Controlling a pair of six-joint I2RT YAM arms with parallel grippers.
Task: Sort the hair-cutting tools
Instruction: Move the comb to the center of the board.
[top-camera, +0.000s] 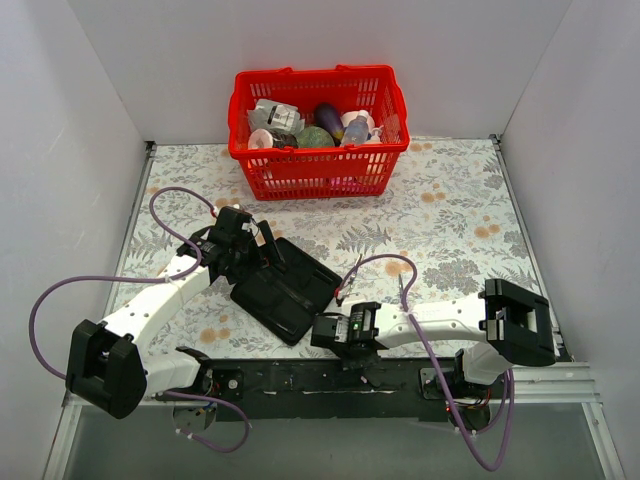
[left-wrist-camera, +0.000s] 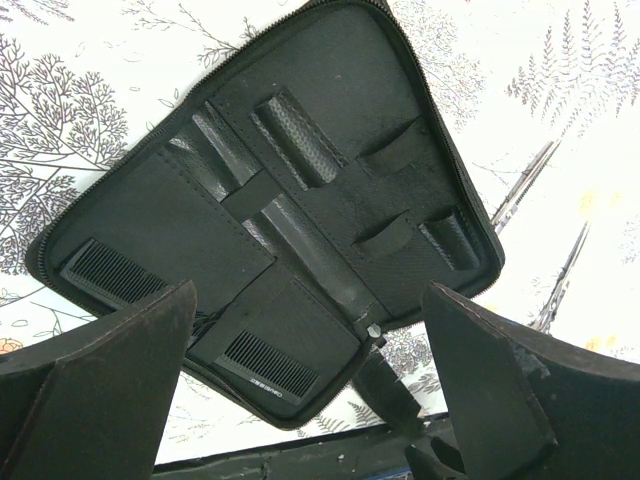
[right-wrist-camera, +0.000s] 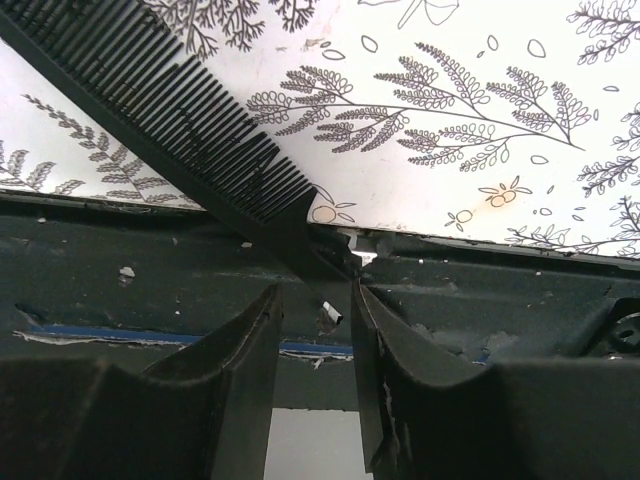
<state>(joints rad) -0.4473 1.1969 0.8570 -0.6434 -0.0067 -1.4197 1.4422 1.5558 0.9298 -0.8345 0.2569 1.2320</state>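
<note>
A long black comb (right-wrist-camera: 170, 110) lies slanted on the patterned table. Its near end rests over the dark rail, just ahead of my right gripper (right-wrist-camera: 315, 292). That gripper's jaws stand apart with nothing clamped between them. In the top view the right gripper (top-camera: 322, 330) sits low by the near right corner of the open black case (top-camera: 285, 290). My left gripper (left-wrist-camera: 310, 300) hovers wide open over the case (left-wrist-camera: 330, 130), where another comb (left-wrist-camera: 265, 365) is tucked under a pocket. Two slim silver scissors (left-wrist-camera: 525, 185) (left-wrist-camera: 562, 280) lie on the table beside the case.
A red plastic basket (top-camera: 318, 170) of bottles and packets stands at the back centre. White walls close in the table on three sides. The dark mounting rail (top-camera: 330, 378) runs along the near edge. Purple cables loop from both arms.
</note>
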